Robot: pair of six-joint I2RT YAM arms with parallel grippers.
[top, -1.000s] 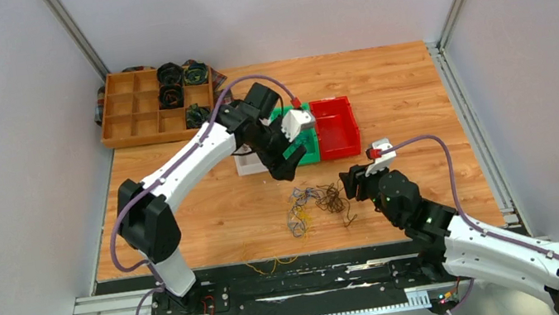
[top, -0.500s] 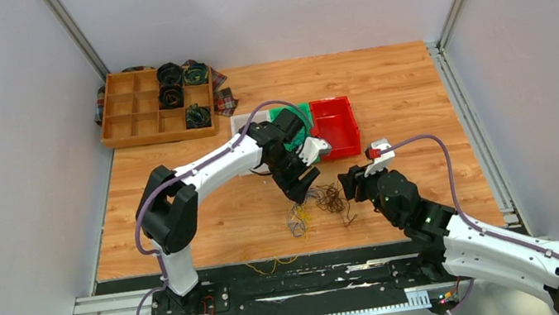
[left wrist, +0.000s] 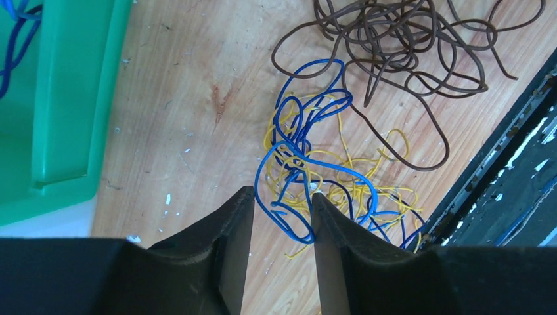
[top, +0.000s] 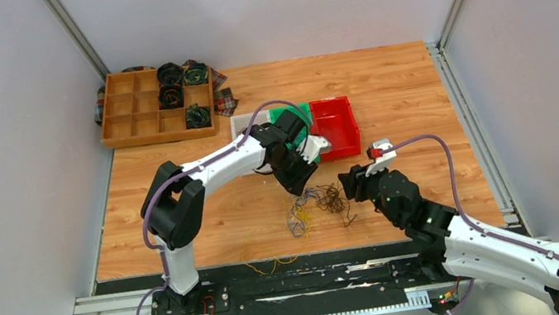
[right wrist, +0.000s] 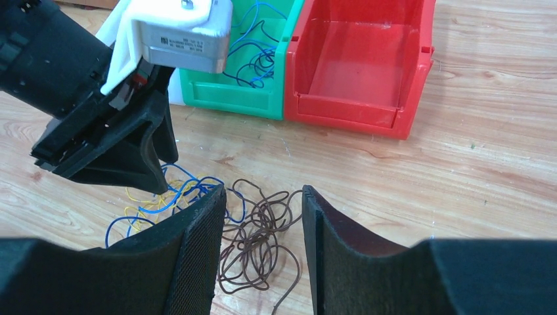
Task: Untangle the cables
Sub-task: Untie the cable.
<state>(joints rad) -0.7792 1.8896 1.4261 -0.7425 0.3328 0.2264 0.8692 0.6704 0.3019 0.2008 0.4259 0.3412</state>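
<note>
A tangle of thin cables (top: 316, 202) lies on the wooden table near the front edge: blue wire (left wrist: 295, 141) and yellow wire (left wrist: 368, 193) knotted together, with a brown bundle (left wrist: 394, 46) beside them. My left gripper (left wrist: 281, 197) is open just above the blue loops, which show between its jaws; it also shows in the top view (top: 299, 184). My right gripper (right wrist: 263, 193) is open and empty, hovering over the brown bundle (right wrist: 259, 230). A few blue wires (right wrist: 253, 56) lie in the green bin (right wrist: 230, 95).
A red bin (top: 336, 126) stands next to the green bin (top: 299, 117), with a white tray (top: 246, 165) to their left. A wooden compartment tray (top: 155, 105) holding dark fabric coils sits at the back left. A black rail (left wrist: 519, 164) runs along the table's front edge.
My left arm has swung down from above the green bin toward the cable tangle and now hovers right over it. The right arm has stayed put.
</note>
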